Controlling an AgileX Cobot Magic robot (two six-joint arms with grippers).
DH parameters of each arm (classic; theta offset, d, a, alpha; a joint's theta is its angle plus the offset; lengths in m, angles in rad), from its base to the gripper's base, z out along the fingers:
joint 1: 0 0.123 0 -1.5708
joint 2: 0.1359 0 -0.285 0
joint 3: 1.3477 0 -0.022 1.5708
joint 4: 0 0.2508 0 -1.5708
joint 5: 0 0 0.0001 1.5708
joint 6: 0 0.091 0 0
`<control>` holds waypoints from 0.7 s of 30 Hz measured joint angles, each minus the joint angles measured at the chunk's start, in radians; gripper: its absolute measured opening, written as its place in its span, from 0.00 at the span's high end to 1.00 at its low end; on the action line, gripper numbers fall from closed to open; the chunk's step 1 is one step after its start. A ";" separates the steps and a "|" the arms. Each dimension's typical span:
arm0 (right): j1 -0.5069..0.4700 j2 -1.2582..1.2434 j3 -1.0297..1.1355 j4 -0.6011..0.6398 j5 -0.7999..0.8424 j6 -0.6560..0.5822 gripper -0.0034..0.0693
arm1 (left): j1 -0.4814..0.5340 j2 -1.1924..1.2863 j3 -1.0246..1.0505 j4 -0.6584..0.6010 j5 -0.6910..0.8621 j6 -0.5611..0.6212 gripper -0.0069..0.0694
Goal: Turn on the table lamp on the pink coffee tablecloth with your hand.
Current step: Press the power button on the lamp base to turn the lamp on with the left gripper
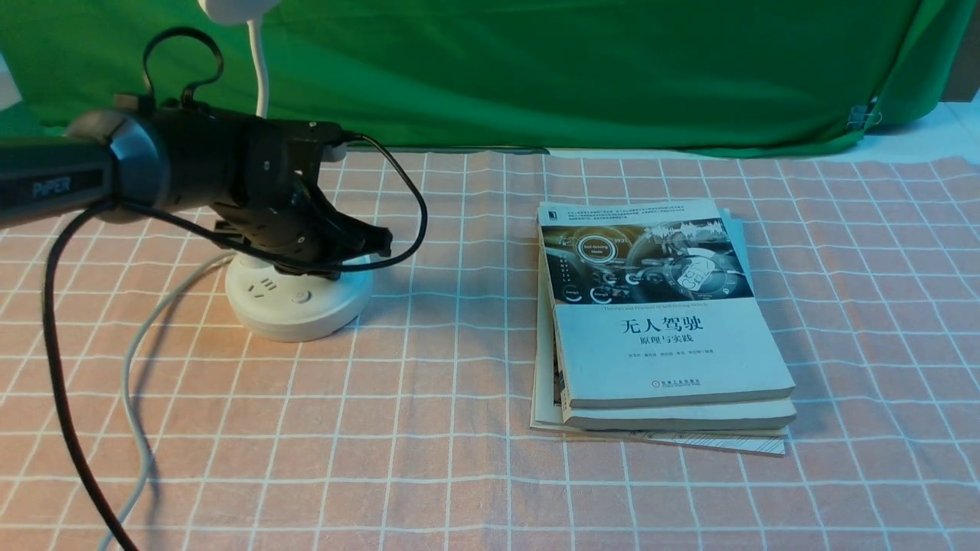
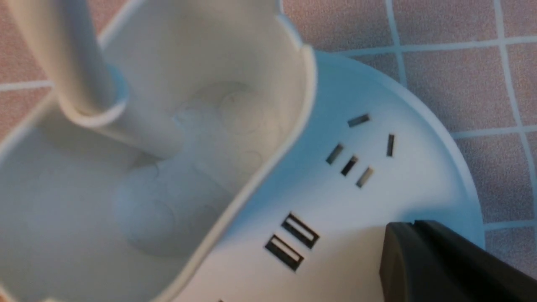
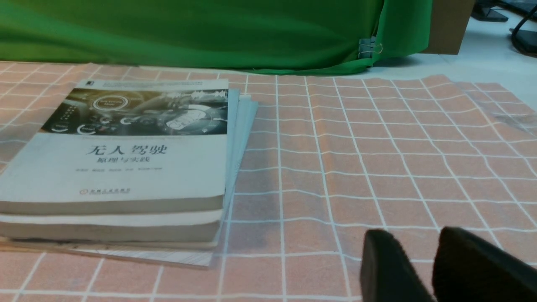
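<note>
The white table lamp stands at the left of the pink coffee tablecloth (image 1: 459, 474). Its round puck base (image 1: 298, 302) shows sockets and a button (image 1: 301, 295). Its thin neck (image 1: 260, 69) rises to the head (image 1: 233, 6), which is cut off at the picture's top. My left gripper (image 1: 385, 242) is shut and empty, low over the base's right side. In the left wrist view the joined fingertips (image 2: 413, 226) sit over the base (image 2: 377, 180), beside the cup-like holder (image 2: 168, 159) and neck (image 2: 71, 54). My right gripper (image 3: 415, 235) is held well above bare cloth, its jaws slightly apart and empty.
A stack of books (image 1: 658, 321) lies at centre right and also shows in the right wrist view (image 3: 121, 159). The lamp's grey cord (image 1: 138, 360) and my arm's black cable (image 1: 57, 367) trail toward the front left. A green backdrop (image 1: 536, 69) closes the far edge.
</note>
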 joint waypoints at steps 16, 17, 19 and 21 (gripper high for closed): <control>0.000 0.000 0.000 0.000 0.000 0.000 0.62 | 0.000 -0.006 -0.016 0.000 0.057 0.000 0.88; 0.000 0.000 0.000 0.000 0.000 0.000 0.62 | 0.000 -0.024 -0.008 -0.006 0.096 0.001 0.88; 0.000 0.000 0.000 0.000 0.000 0.000 0.62 | 0.000 -0.083 0.026 -0.036 0.175 0.028 0.88; 0.000 0.000 0.000 0.000 0.000 0.000 0.62 | 0.000 -0.169 0.089 -0.087 0.193 0.068 0.88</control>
